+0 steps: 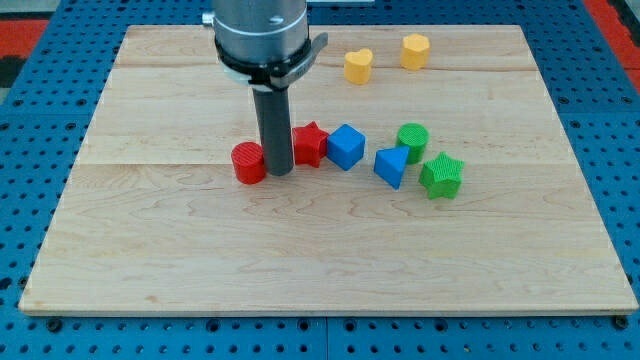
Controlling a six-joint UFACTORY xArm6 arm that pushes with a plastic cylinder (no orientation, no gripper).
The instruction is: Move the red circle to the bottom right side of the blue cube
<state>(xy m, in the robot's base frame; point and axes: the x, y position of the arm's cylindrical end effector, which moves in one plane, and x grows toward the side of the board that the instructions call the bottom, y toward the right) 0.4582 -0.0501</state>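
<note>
The red circle point(248, 163) lies left of the board's middle. My tip point(279, 172) stands right against its right side, between it and the red star point(311, 143). The blue cube point(346, 146) sits just right of the red star, touching or nearly touching it. The rod rises from the tip to the arm's grey housing point(261, 35) at the view's top.
A blue triangular block point(391, 166), a green circle point(412, 139) and a green star point(441, 175) sit right of the blue cube. A yellow heart point(358, 65) and a yellow hexagon point(416, 50) lie near the top. The wooden board point(320, 250) rests on a blue pegboard.
</note>
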